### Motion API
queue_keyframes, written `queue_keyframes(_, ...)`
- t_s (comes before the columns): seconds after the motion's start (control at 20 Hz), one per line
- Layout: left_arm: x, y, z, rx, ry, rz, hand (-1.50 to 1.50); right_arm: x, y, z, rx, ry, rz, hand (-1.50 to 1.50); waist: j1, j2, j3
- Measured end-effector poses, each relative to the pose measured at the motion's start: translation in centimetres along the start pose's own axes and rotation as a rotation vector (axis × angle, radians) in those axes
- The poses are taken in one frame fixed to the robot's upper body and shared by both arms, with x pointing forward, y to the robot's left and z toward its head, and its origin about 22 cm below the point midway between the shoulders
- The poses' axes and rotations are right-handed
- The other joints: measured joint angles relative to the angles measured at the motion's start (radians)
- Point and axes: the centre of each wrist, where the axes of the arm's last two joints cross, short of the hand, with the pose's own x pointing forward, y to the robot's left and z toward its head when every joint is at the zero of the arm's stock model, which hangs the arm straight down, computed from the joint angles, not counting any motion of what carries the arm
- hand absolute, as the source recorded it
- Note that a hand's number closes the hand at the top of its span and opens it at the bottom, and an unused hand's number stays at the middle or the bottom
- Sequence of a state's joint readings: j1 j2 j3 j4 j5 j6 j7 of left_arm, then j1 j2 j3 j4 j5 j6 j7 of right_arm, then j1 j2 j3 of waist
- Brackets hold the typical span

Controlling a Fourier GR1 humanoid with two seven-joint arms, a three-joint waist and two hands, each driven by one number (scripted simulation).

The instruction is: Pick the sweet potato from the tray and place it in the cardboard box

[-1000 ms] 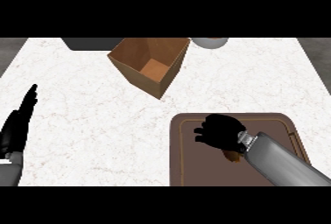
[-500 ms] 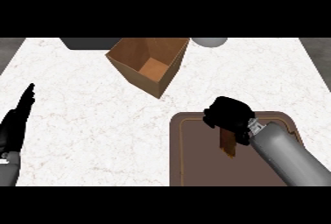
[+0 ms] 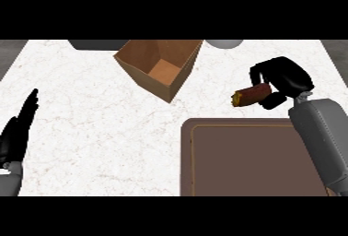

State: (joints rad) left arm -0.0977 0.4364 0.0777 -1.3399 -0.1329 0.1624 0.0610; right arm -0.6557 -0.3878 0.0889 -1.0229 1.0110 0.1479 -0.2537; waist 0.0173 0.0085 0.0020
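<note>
- The right hand (image 3: 284, 78) was clenched round the sweet potato (image 3: 251, 96), held in the upper right of the frame, above the tray (image 3: 241, 159) and apart from it.
- To do this step well, it should carry the load leftward over the cardboard box (image 3: 159, 64), whose opening faced up in the upper middle, before letting go.
- The left hand (image 3: 19, 126) rested with straight fingers at the left edge.
- The white marbled counter (image 3: 95, 138) held grey objects (image 3: 224, 43) along its top edge.
</note>
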Motion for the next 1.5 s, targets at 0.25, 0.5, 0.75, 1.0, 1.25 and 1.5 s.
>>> queue_keyframes(0.25, 0.1, -0.4, 0.2, 0.004, 0.006, 0.000, 0.00, -0.7, -3.4, -0.5, -0.223, -0.045, -0.051, 1.50, -0.004, -0.005, -0.001)
queue_keyframes(0.5, 0.0, -0.7, 0.1, 0.000, 0.010, -0.003, 0.00, 0.4, -6.6, -2.4, -0.314, -0.148, -0.102, 1.50, -0.004, -0.006, -0.002)
queue_keyframes(0.75, -0.2, -1.4, 0.3, 0.001, 0.014, -0.004, 0.00, 4.7, -8.2, -5.0, -0.309, -0.229, -0.202, 1.50, -0.005, -0.007, -0.002)
queue_keyframes(1.0, -0.2, -0.5, 0.0, 0.001, 0.009, -0.009, 0.00, 8.9, -10.1, -7.6, -0.300, -0.248, -0.331, 1.50, -0.001, -0.007, -0.002)
queue_keyframes(1.25, 0.6, -0.6, -0.2, -0.010, -0.003, -0.004, 0.00, 13.0, -10.8, -10.3, -0.283, -0.228, -0.423, 1.50, 0.010, -0.003, -0.002)
queue_keyframes(1.5, 0.8, -0.8, -0.3, -0.018, -0.007, -0.004, 0.00, 15.7, -10.8, -12.4, -0.235, -0.199, -0.498, 1.50, 0.023, 0.003, -0.003)
